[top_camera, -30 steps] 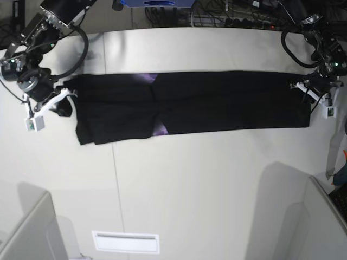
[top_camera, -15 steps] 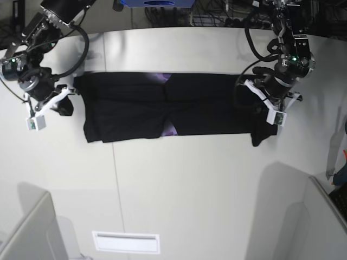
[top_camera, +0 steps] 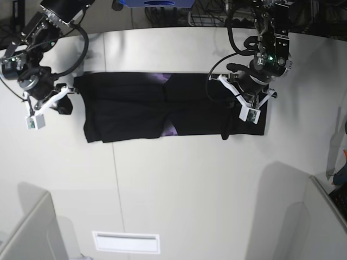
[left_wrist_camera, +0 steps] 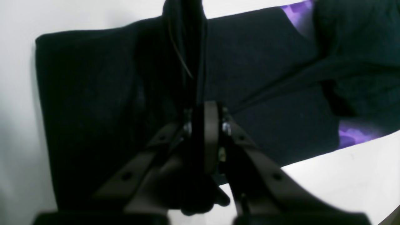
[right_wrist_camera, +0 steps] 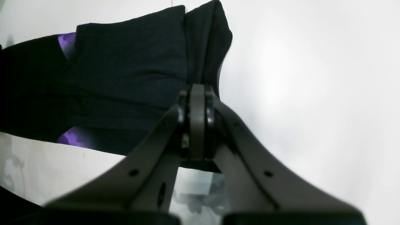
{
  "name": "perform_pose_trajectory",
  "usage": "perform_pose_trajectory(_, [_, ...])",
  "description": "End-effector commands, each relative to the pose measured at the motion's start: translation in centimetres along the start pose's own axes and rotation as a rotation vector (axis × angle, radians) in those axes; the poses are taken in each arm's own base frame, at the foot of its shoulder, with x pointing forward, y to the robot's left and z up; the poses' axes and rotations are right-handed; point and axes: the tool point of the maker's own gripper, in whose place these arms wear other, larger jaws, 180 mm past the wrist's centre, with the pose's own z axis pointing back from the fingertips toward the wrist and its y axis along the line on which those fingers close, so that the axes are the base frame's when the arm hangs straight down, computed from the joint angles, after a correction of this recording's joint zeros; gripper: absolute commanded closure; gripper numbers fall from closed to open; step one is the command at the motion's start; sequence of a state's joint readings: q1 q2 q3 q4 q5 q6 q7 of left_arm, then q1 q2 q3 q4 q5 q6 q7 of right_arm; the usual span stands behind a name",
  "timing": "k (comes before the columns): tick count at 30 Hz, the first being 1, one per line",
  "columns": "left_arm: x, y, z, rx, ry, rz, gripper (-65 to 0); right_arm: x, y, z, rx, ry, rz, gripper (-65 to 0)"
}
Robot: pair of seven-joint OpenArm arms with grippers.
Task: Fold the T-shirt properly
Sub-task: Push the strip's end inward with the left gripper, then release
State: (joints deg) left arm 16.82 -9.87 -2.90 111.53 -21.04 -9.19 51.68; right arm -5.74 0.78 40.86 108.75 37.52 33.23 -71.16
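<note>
Partly hidden: T-shirt [top_camera: 135, 111] edge inside clamped left hand [left_wrist_camera: 204, 115].

The left tool [top_camera: 238, 111], upper right of the base view, is clamped with jaws together. The right tool [top_camera: 64, 97], far left, is likewise closed.

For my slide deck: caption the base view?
Left gripper carries the T-shirt's end inward while the right gripper hovers above the other.

A pale white table [top_camera: 179, 184] carries the black T-shirt [top_camera: 135, 108], which lies as a long band across its far half, purple print showing at the middle folds. A white rectangular label [top_camera: 126, 242] lies near the table's near edge.
</note>
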Motion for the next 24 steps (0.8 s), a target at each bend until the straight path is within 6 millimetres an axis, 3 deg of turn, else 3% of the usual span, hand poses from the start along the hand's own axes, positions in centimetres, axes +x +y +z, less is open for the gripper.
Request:
perform_pose_trajectory(1, [1.2,0.0,0.3,-0.004,-0.042,-0.009,0.0,1.5,0.1,0.4,0.003,-0.054,0.017,0.0])
perform_pose_trajectory(11, [1.3,0.0,0.3,-0.005,-0.045,-0.009,0.0,1.5,0.1,0.4,0.003,-0.054,0.017,0.0])
perform_pose_trajectory(16, [2.8,-0.5,0.0,-0.020,-0.075,-0.011,-20.6,1.5,0.1,0.4,0.003,-0.054,0.017,0.0])
perform_pose_trajectory(20, [3.6,-2.8,-0.5,-0.071,-0.087,-0.048,-39.2,1.5,0.1,0.4,0.003,-0.054,0.017,0.0])
perform_pose_trajectory(24, [3.9,-5.2,-0.8,-0.133,-0.090,-0.082,-49.0,1.5,0.1,0.4,0.003,-0.054,0.017,0.0])
